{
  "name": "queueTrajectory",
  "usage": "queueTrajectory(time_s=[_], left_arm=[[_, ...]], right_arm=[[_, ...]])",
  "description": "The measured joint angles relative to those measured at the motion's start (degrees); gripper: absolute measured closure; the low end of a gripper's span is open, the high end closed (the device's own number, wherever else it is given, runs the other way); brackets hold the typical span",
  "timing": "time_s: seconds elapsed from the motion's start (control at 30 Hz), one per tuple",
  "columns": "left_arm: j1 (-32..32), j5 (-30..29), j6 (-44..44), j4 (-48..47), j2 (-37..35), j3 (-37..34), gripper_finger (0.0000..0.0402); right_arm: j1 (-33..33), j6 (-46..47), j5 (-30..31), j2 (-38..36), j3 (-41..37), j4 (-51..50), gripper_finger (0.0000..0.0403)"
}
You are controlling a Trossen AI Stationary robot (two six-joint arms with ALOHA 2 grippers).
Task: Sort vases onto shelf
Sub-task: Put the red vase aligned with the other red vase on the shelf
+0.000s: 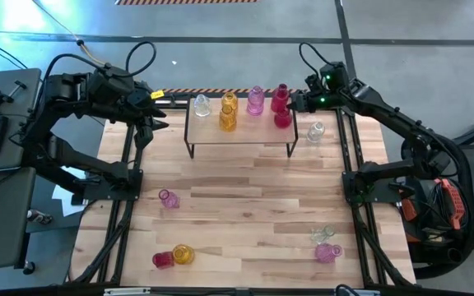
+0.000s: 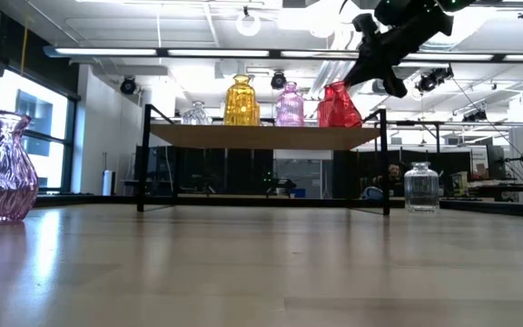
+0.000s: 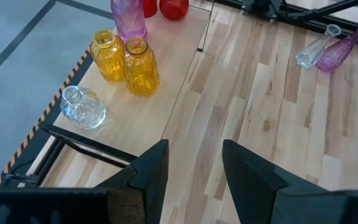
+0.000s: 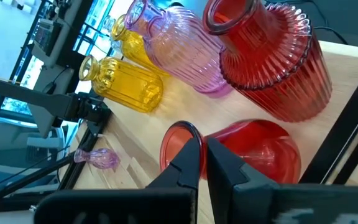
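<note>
Shelf [image 1: 241,136]: six vases [image 1: 228,113], clear, amber, pink, red. Right hand [image 4: 202,155]: pressed together, pinching red vase [image 4: 260,149] rim. Left hand [image 3: 194,165]: spread, beside shelf. Surface [image 1: 245,222]: remaining vases scattered.

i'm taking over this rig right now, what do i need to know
Right gripper: shut on the rim of a round red vase at the right end of the shelf.
Left gripper: partly open, empty, near the shelf's left end.
Done: six vases on the shelf, one clear, two yellow, one pink, two red.
Left: clear vase standing beside the shelf; pink vase mid-left; red and yellow pair front left; clear and pink pair front right.
</note>
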Motion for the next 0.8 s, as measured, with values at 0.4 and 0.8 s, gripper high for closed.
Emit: queueTrajectory(time_s=[0.4, 0.8], left_arm=[[0.0, 0.0, 0.0, 0.0, 0.0, 0.0, 0.0261], [0.0, 0.0, 0.0, 0.0, 0.0, 0.0, 0.0261]], right_arm=[[0.0, -0.4, 2.1, 0.0, 0.0, -0.9, 0.0403], [0.8, -0.4, 2.0, 1.3, 0.0, 0.8, 0.0402]])
